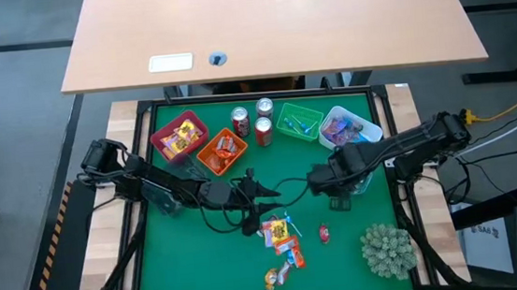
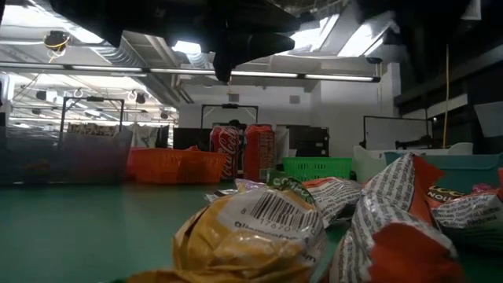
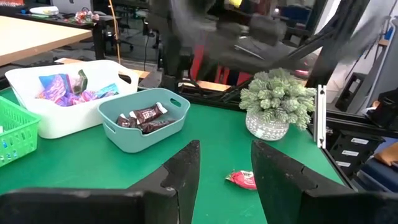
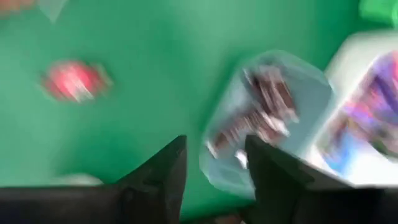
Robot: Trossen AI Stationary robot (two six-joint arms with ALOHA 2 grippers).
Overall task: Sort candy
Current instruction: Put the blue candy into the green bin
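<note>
**Loose candy at the near edge, both grippers empty mid-mat**

Nearest the front edge of the green mat (image 1: 157, 267) lies a small heap of candy (image 1: 281, 242) in yellow, orange and red wrappers, with one red sweet (image 1: 324, 234) lying apart from it, toward the plant ball (image 1: 387, 250) by the near right corner. Behind the heap, near the mat's middle, the left gripper (image 1: 265, 198) hangs with fingers apart and nothing between them. The right gripper (image 4: 214, 174) is right of centre over a teal tub (image 3: 144, 118) of dark-wrapped sweets, fingers apart and empty. Along the far edge stand a red basket (image 1: 179, 138), an orange basket (image 1: 221, 151), three soda cans (image 1: 253, 120), a green basket (image 1: 299, 121) and a white tub (image 1: 349, 127) of blue and purple sweets.
</note>
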